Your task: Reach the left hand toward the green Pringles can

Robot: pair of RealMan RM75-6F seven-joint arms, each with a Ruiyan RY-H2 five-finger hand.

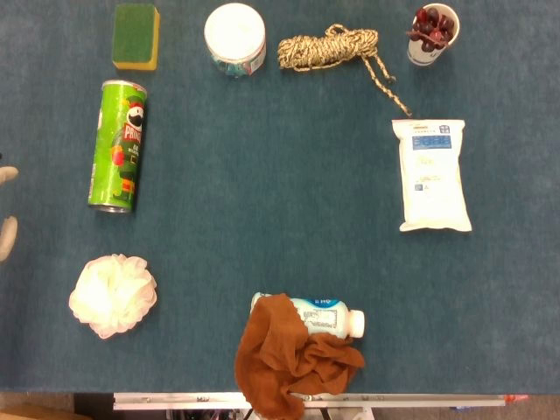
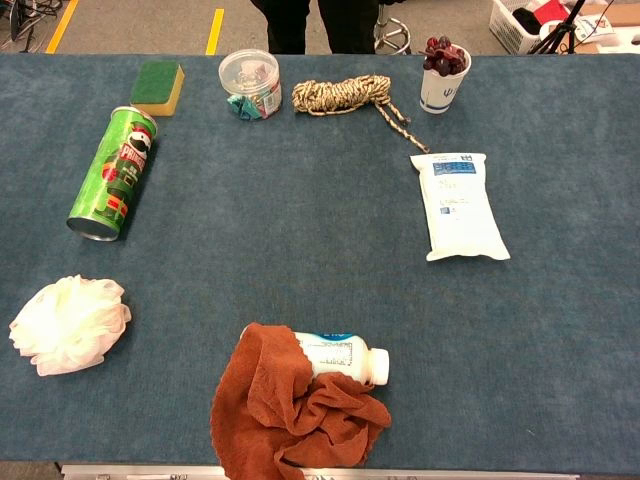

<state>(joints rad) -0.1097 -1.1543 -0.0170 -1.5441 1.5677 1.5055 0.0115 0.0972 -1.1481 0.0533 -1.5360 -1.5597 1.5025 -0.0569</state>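
The green Pringles can [image 1: 118, 146] lies on its side on the blue table cloth at the left, its closed metal end toward the near edge; the chest view shows the can [image 2: 112, 173] too. Only pale fingertips of my left hand [image 1: 7, 234] poke in at the left edge of the head view, level with the can's lower end and a good way left of it. The fingertips are spread apart with nothing between them. The chest view shows no hand. My right hand appears in neither view.
A green-and-yellow sponge [image 1: 136, 36] lies behind the can, and a white bath pouf [image 1: 113, 295] in front of it. Also on the table are a clear lidded tub [image 1: 234, 39], a rope coil [image 1: 332, 48], a cup [image 1: 431, 35], a white packet [image 1: 431, 175], and a brown cloth [image 1: 284, 359] over a bottle [image 1: 328, 318].
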